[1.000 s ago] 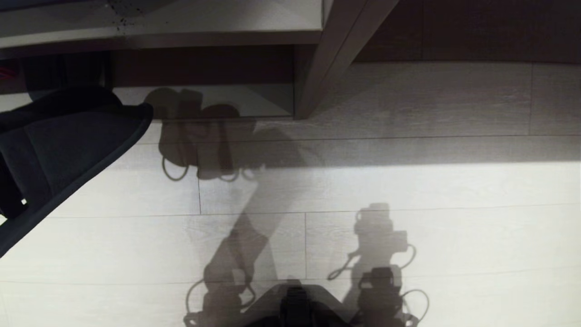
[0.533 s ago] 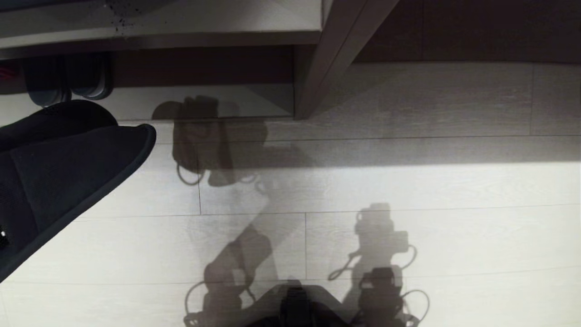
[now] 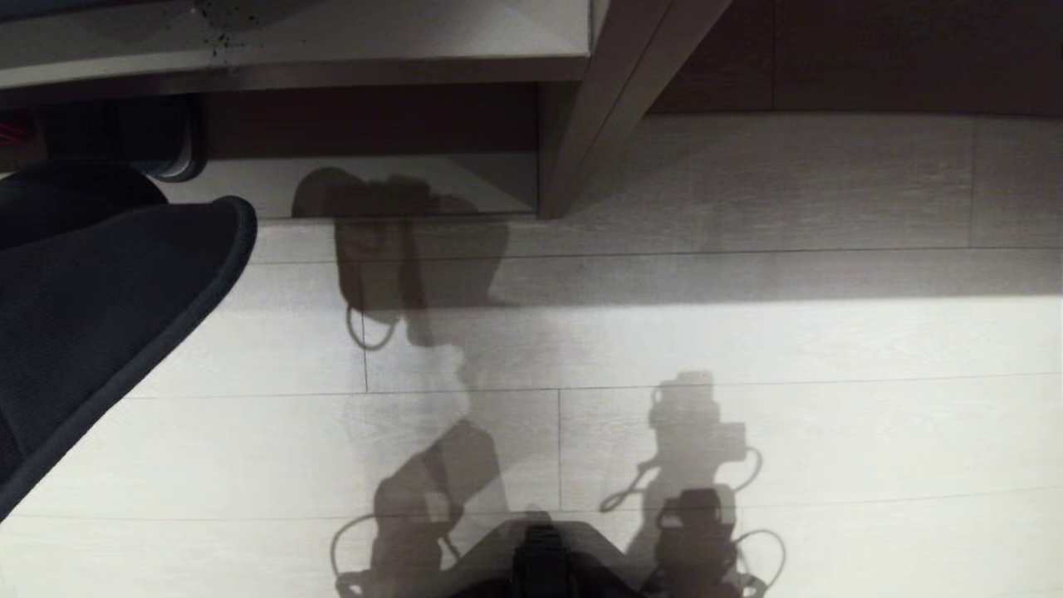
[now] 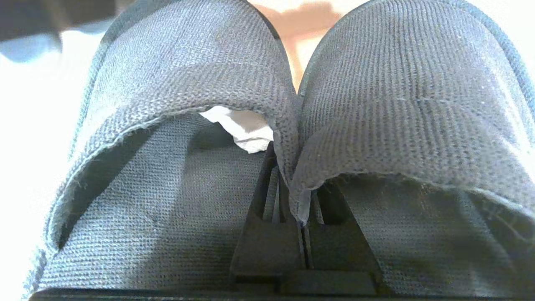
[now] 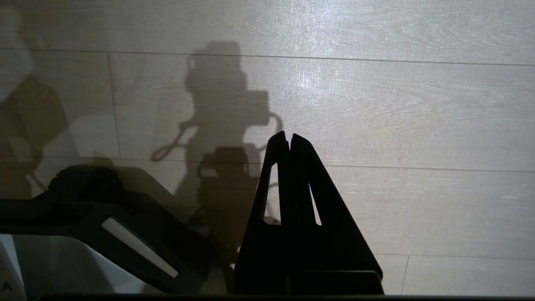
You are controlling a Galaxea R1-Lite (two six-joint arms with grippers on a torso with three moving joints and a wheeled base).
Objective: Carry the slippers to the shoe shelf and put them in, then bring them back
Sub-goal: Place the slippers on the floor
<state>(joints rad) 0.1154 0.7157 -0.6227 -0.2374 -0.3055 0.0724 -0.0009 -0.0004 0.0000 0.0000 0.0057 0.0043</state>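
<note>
Pair of charcoal-black closed-toe fabric slippers (image 4: 267, 125): pinched together at their inner edges in the left gripper (image 4: 301, 217) jaws, now drawn farther left from the pale grey wood-grain shoe shelf (image 3: 465, 187). Right gripper (image 5: 289, 140): jaws clenched, empty, above the floor.

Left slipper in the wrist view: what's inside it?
In the slippers clamped by the left gripper, a crumpled white paper wad shows under one upper; the toe beyond it is covered.

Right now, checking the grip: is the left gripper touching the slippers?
Touching. The left wrist view shows the left gripper shut on the slippers' pinched inner edges.
</note>
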